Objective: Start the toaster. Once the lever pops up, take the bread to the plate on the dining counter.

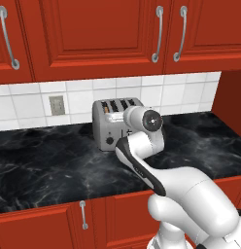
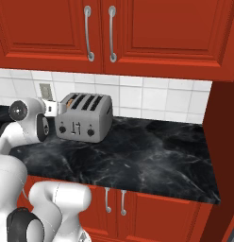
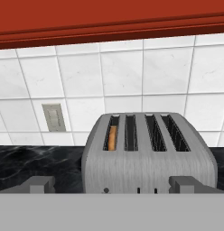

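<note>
Toaster [image 1: 115,125] stands on the black bench [image 1: 44,165] against the tiled wall, arm's wrist close before its front; left base view. Long axis runs along the wall, knobs and sliders facing out toward the robot.

Right base view: same toaster, front face with two black knobs in sight, left lever already pressed, right one still up. Wrist sits at its left end.

Hand view: bread [image 3: 112,137] sits low in the leftmost slot, slots running away from the camera. Fingers [image 3: 112,184] spread fully wide, holding nothing, level with the toaster's upper front.

Judgement: toaster started, waiting for the lever to pop up. Next move calls for holding still until the lever pops up, then taking the bread.
</note>
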Controlling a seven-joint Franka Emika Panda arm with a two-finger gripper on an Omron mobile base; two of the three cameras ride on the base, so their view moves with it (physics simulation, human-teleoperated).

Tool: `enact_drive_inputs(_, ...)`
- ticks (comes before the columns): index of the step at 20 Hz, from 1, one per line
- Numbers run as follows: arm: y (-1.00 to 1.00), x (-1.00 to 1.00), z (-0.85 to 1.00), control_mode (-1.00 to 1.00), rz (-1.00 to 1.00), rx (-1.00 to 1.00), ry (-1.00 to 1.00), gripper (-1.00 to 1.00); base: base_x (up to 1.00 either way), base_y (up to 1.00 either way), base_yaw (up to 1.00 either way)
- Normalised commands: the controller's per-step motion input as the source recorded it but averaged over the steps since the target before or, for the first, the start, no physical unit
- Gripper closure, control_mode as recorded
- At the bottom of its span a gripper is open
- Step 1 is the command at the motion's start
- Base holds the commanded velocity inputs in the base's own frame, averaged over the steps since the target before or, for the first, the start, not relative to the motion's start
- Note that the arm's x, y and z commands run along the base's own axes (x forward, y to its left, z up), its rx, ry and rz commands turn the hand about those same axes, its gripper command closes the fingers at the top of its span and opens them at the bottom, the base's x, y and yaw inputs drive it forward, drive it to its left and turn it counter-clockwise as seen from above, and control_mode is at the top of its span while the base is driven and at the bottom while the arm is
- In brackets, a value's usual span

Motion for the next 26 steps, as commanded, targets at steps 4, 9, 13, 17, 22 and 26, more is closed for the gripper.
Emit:
enact_drive_inputs(4, 0.0, 0.0, 0.0, -1.0, 0.0, 0.0, 0.0, -1.0, 0.0, 0.0, 0.0)
enact_drive_inputs(9, 0.0, 0.0, 0.0, -1.0, 0.0, 0.0, 0.0, -1.0, 0.0, 0.0, 0.0)
enact_drive_inputs(13, 0.0, 0.0, 0.0, -1.0, 0.0, 0.0, 0.0, -1.0, 0.0, 0.0, 0.0)
enact_drive_inputs(17, 0.0, 0.0, 0.0, -1.0, 0.0, 0.0, 0.0, -1.0, 0.0, 0.0, 0.0)
enact_drive_inputs(22, 0.0, 0.0, 0.0, -1.0, 0.0, 0.0, 0.0, -1.0, 0.0, 0.0, 0.0)
enact_drive_inputs(26, 0.0, 0.0, 0.0, -1.0, 0.0, 0.0, 0.0, -1.0, 0.0, 0.0, 0.0)
